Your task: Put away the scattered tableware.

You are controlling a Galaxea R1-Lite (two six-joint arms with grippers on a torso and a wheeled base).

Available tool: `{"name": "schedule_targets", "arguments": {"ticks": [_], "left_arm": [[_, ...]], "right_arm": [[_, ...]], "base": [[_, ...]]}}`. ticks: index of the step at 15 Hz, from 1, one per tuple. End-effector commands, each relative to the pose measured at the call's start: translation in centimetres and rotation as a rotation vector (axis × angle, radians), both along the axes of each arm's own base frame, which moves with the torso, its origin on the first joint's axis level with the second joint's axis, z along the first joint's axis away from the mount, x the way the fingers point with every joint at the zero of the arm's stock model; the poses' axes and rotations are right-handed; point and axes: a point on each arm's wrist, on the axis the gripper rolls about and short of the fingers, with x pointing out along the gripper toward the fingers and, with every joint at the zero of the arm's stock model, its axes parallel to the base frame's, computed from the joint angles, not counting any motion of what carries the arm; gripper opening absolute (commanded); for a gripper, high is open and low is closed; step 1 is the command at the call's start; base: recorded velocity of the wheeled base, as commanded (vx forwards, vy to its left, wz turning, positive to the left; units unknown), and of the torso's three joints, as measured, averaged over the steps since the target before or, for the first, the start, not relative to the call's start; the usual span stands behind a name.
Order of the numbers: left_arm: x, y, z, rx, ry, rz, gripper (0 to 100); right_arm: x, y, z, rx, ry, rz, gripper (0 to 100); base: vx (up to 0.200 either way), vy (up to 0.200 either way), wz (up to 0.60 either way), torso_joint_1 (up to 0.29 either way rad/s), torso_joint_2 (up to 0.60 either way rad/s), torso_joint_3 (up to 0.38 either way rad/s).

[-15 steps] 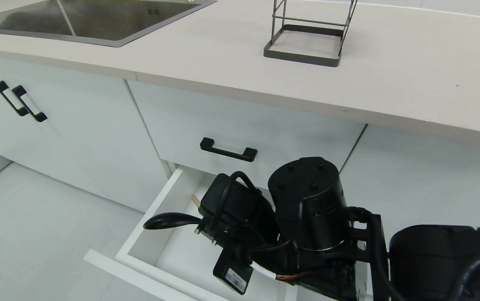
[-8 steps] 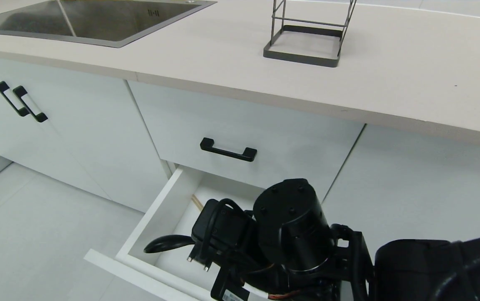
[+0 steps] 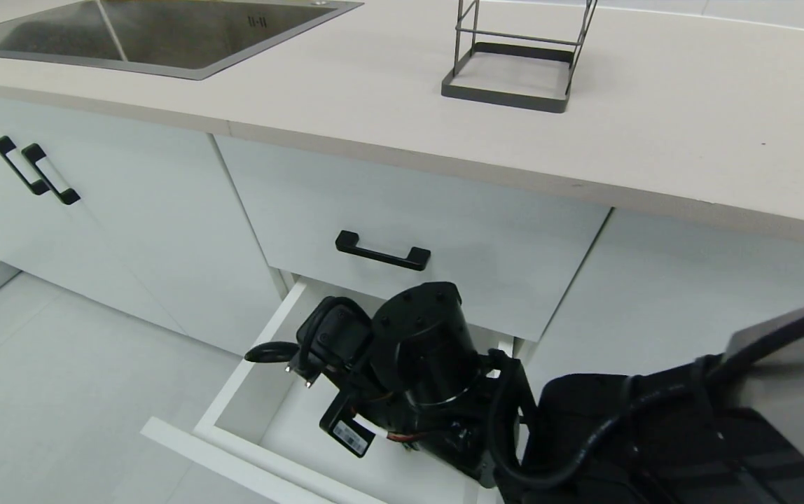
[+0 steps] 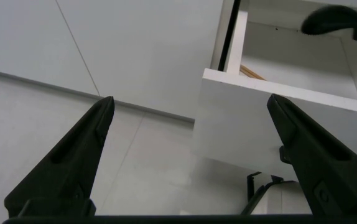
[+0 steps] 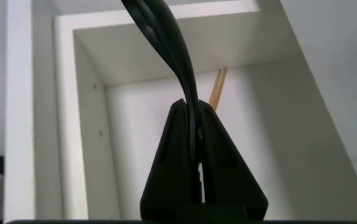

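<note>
Sink: set into the countertop, far left.
Left gripper: low, facing the drawer's front panel, jaws wide apart with nothing between them.
Black spoon: handle pinched by the right gripper, bowl out near the open drawer's left wall.
Right gripper: jaws clamped on the spoon's handle, above the drawer.
Drawer: pulled out; wooden sticks lie inside toward the back.
Rack: stands on the countertop, right of centre.

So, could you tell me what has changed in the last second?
The right gripper, shut on the black spoon throughout, dipped toward the open drawer, then swung to the robot's left; the spoon's bowl now overlaps the drawer's left wall in the head view. Drawer and counter rack stayed put.
</note>
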Motion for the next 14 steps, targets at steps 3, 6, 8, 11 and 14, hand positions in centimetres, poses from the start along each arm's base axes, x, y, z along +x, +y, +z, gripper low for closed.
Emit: {"name": "schedule_targets", "arguments": {"ticks": [3,6,8,11,14], "left_arm": [[0.0,0.0,0.0,0.000,0.001,0.000,100],[0.0,0.0,0.0,0.000,0.001,0.000,100],[0.0,0.0,0.0,0.000,0.001,0.000,100],[0.0,0.0,0.0,0.000,0.001,0.000,100],[0.0,0.0,0.0,0.000,0.001,0.000,100]], "right_arm": [[2.5,1.0,-3.1,-0.040,0.026,-0.042,0],[3.0,0.5,-3.4,-0.053,0.034,-0.060,0],[3.5,0.0,-4.0,-0.069,0.044,-0.076,0],[4.0,0.0,-5.3,-0.091,0.057,-0.084,0],[4.1,0.2,-6.2,-0.109,0.066,-0.084,0]], "base": [[0.000,0.000,0.00,0.000,0.00,0.000],[0.000,0.000,0.00,0.000,0.00,0.000],[0.000,0.000,0.00,0.000,0.00,0.000],[0.000,0.000,0.00,0.000,0.00,0.000],[0.000,0.000,0.00,0.000,0.00,0.000]]}}
